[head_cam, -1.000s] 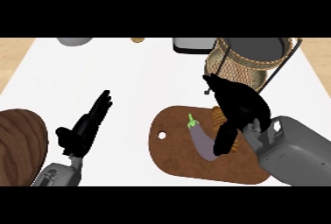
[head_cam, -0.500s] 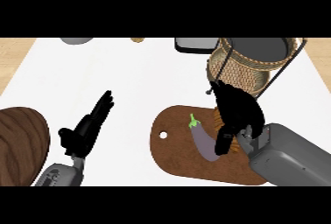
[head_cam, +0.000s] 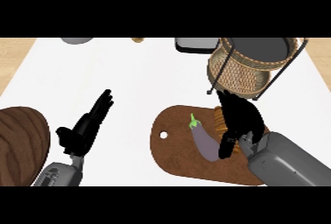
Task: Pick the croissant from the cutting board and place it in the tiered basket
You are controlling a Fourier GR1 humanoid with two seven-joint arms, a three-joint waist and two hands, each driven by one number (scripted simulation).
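Over the board [head_cam: 177, 162], the right hand [head_cam: 241, 118] is covering the croissant [head_cam: 220, 120], which is peeking out brown at its nine o'clock edge, beside the eggplant [head_cam: 205, 140]. Its long axis can't be judged. Fingers are curling down around it; contact is hidden. Basket [head_cam: 249, 65] is sitting at twelve o'clock. Left hand [head_cam: 84, 129] is resting, fingers straight, far off at nine.

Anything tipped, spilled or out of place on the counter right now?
Nothing stands out. The tiered basket stands upright, the eggplant lies flat on the cutting board, and the right hand covers most of the croissant. Left hand rests open.
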